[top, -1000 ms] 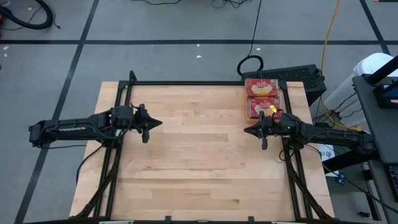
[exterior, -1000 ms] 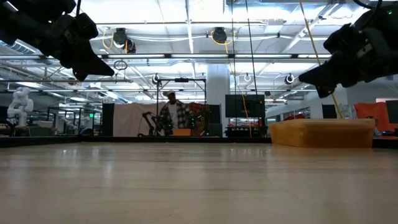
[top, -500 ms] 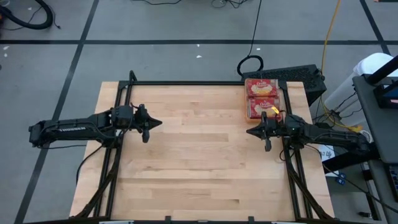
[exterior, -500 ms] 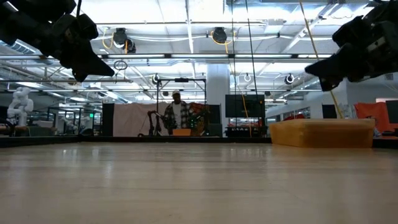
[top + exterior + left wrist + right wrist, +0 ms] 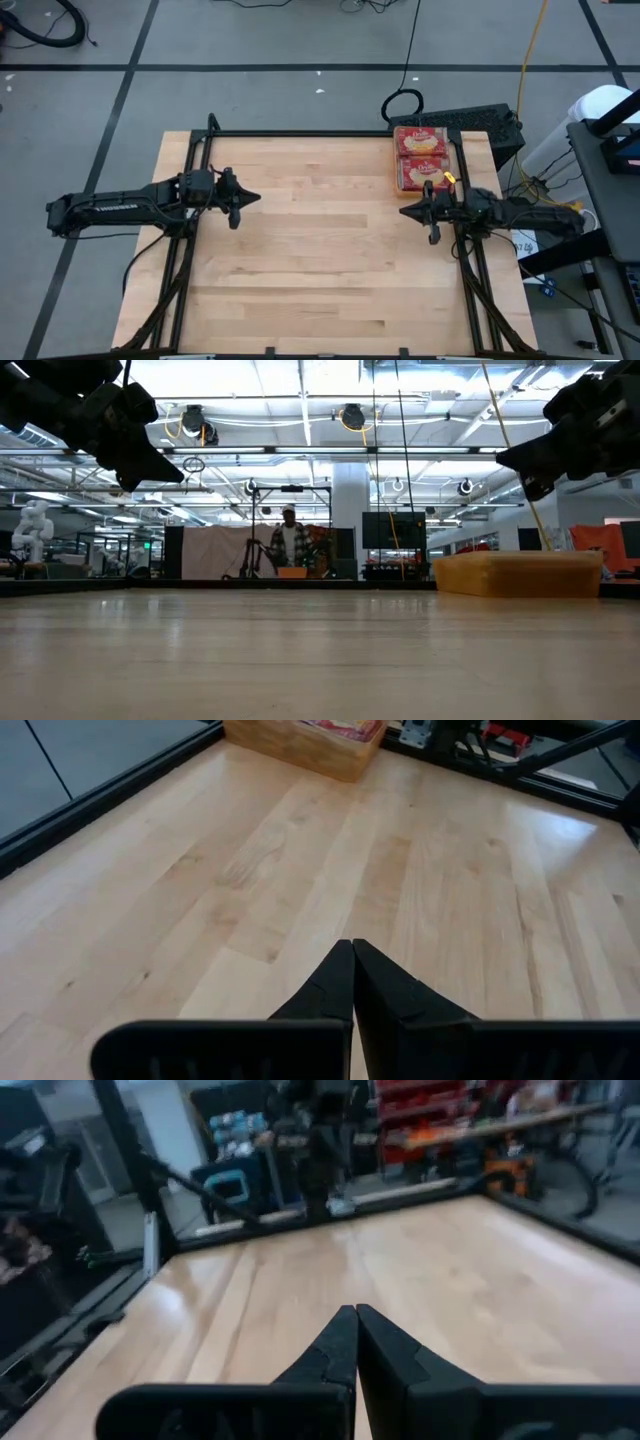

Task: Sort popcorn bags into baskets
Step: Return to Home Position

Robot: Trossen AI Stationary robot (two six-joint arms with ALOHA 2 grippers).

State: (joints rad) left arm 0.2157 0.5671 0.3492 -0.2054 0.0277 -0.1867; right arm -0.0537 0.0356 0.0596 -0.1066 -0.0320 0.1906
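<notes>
An orange translucent basket (image 5: 421, 158) stands at the table's far right corner with red popcorn bags (image 5: 420, 142) lying flat inside it; it also shows in the low view (image 5: 518, 573) and the left wrist view (image 5: 305, 740). My left gripper (image 5: 258, 198) hangs shut above the table's left side, holding nothing. My right gripper (image 5: 402, 211) hangs shut above the right side, just nearer than the basket, with nothing in it. In the wrist views both pairs of fingers meet at their tips: left (image 5: 352, 946), right (image 5: 356, 1311).
Black frame rails (image 5: 330, 133) run along the table's far edge and sides. Bare wood lies between the two arms (image 5: 320, 240). Beyond the far edge a person (image 5: 290, 543) stands in the room among shelves and equipment.
My right gripper has drawn back toward the table's right edge and a little toward the near edge, staying shut and empty. The person in the background has stepped to the right.
</notes>
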